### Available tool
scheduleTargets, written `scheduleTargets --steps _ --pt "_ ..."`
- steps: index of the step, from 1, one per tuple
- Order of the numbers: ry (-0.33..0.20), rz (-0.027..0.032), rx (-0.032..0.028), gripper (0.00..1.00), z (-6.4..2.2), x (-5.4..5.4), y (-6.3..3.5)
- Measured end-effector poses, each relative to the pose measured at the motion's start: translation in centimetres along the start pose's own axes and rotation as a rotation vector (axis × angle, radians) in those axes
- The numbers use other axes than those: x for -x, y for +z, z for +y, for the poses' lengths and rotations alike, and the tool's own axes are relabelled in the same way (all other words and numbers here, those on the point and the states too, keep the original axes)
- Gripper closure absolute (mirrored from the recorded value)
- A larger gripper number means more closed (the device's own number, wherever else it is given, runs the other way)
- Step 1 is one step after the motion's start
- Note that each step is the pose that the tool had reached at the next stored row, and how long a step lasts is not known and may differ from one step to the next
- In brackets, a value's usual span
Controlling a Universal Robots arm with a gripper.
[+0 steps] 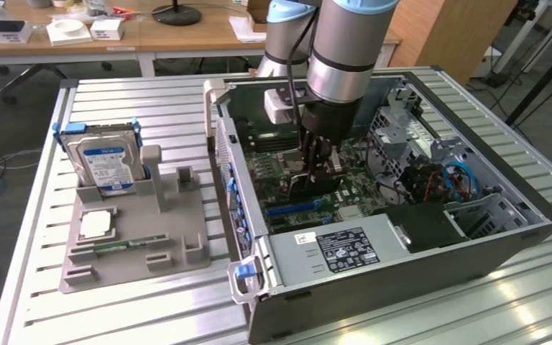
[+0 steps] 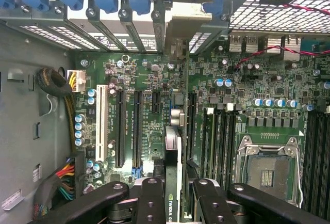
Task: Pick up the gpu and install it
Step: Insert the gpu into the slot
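Observation:
My gripper reaches down into the open computer case, over the motherboard. It is shut on the gpu, a thin dark card seen edge-on between the two black fingers. The card carries a green logo near the grip, and its greyish metal bracket points toward the case's rear slot openings. It hangs just above the board, in line with the long black expansion slots. Whether its edge touches a slot I cannot tell. In the exterior view the gpu is a dark blade below the fingers.
Outside the case, on the exterior view's left, a grey fixture tray holds a blue-labelled hard drive and a square silver CPU chip. A power supply, cables and the empty CPU socket crowd the case interior.

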State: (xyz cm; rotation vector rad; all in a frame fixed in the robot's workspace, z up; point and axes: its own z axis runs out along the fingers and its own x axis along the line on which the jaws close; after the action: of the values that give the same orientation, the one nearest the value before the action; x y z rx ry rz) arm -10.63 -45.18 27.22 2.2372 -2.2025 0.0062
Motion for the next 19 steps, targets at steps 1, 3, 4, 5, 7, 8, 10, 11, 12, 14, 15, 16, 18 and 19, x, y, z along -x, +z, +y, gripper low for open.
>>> scheduleTargets --steps 1,3,4,5,7,8,10,11,12,14,15,16,18,19 --pt "0.000 -0.0001 0.0000 0.74 0.00 0.00 0.00" --pt "0.000 0.0000 0.0000 0.74 0.00 0.00 0.02" --pt "0.000 0.0000 0.0000 0.74 0.00 0.00 0.02" --pt "0.000 -0.0001 0.0000 0.74 0.00 0.00 0.04" --pt "0.000 -0.0003 -0.0002 0.74 0.00 0.01 0.14" --pt "0.000 -0.0001 0.0000 0.74 0.00 0.00 0.16" --pt "0.000 0.0001 0.0001 0.74 0.00 0.00 0.17" --pt "0.000 0.0001 0.0001 0.74 0.00 0.00 0.17" --pt "0.000 0.0000 0.0000 0.74 0.00 0.00 0.18" --pt "0.000 -0.0001 0.0000 0.74 0.00 0.00 0.20" --pt "0.000 -0.0001 0.0000 0.74 0.00 0.00 0.22" --pt "0.000 -0.0004 -0.0002 0.74 0.00 0.01 0.26" --pt "0.000 -0.0002 -0.0001 0.74 0.01 0.01 0.35" --pt "0.000 -0.0001 0.0000 0.74 0.01 0.00 0.39"
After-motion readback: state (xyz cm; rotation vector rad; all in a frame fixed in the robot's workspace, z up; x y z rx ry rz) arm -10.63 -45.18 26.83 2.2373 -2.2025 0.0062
